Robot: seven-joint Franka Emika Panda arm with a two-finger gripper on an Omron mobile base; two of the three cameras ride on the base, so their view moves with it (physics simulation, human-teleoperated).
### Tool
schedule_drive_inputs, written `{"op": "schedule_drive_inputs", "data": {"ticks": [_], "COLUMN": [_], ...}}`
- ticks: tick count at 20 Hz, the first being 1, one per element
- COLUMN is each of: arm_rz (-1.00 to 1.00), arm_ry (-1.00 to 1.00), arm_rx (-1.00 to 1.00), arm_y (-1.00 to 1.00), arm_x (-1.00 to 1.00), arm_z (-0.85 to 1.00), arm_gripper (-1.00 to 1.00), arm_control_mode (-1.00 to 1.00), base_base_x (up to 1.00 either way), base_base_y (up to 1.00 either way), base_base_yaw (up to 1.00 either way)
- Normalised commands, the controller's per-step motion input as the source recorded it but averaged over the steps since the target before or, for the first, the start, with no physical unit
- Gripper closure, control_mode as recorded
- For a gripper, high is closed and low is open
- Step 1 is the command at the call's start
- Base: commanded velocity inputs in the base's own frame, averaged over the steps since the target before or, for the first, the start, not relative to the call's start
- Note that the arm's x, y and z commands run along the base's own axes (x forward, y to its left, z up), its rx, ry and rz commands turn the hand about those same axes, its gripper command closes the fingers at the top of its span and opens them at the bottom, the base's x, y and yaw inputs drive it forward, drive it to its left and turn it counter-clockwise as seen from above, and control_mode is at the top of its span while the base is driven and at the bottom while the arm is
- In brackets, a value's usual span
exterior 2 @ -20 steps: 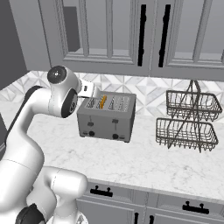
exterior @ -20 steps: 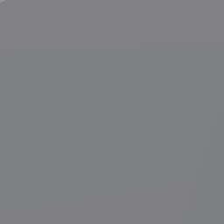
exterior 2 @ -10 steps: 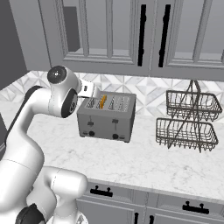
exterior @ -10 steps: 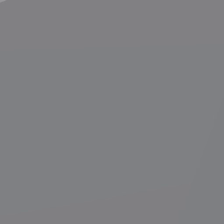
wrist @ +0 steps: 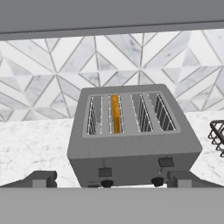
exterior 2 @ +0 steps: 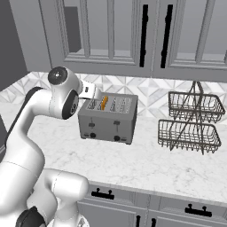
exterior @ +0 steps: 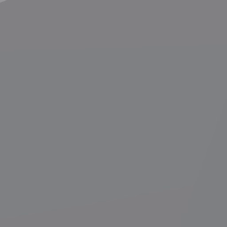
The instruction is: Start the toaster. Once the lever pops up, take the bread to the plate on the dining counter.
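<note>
The bread (wrist: 115,113) stands on edge in the 2nd slot from the left of the toaster (wrist: 131,140), its golden-brown crust just below the slot's top, seen in my hand view. I judge it sits that low because it is loaded for toasting, not yet lifted for pickup. The toaster has 4 slots and 2 levers on its front face; the left lever (wrist: 104,172), below the bread's pair of slots, sits a little lower than the right lever (wrist: 166,162), which I read as the left side being pressed or nearly so, though I cannot be sure.

My claw (wrist: 112,178) hangs in front of the toaster's lower face, its 2 fingertips spread wide, 1 to each side of the front, holding nothing. I judge this stance suits reaching for the lever.

The toaster rests on the marble worktop (exterior 2: 146,162) against the patterned tile wall. The right base view adds what my hand view cuts off: my white arm (exterior 2: 53,99) bending in from the left, a 2-tier wire basket (exterior 2: 190,122) well to the toaster's right, and cabinets with black handles above and below. The left base view gives flat grey, nothing readable.
</note>
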Motion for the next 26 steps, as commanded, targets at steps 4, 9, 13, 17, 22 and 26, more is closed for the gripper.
{"op": "schedule_drive_inputs", "data": {"ticks": [4, 9, 13, 17, 22, 26], "arm_rz": [0.0, 0.0, 0.0, 0.0, 0.0, 0.0], "arm_ry": [0.0, 0.0, 0.0, 0.0, 0.0, 0.0], "arm_rx": [0.0, 0.0, 0.0, 0.0, 0.0, 0.0], "arm_y": [0.0, 0.0, 0.0, 0.0, 0.0, 0.0], "arm_x": [0.0, 0.0, 0.0, 0.0, 0.0, 0.0], "arm_z": [0.0, 0.0, 0.0, 0.0, 0.0, 0.0], "arm_gripper": [-1.0, -1.0, -1.0, -1.0, -1.0, -1.0], "arm_control_mode": [-1.0, -1.0, -1.0, -1.0, -1.0, -1.0], "base_base_x": [0.0, 0.0, 0.0, 0.0, 0.0, 0.0], "base_base_y": [0.0, 0.0, 0.0, 0.0, 0.0, 0.0], "base_base_yaw": [0.0, 0.0, 0.0, 0.0, 0.0, 0.0]}}
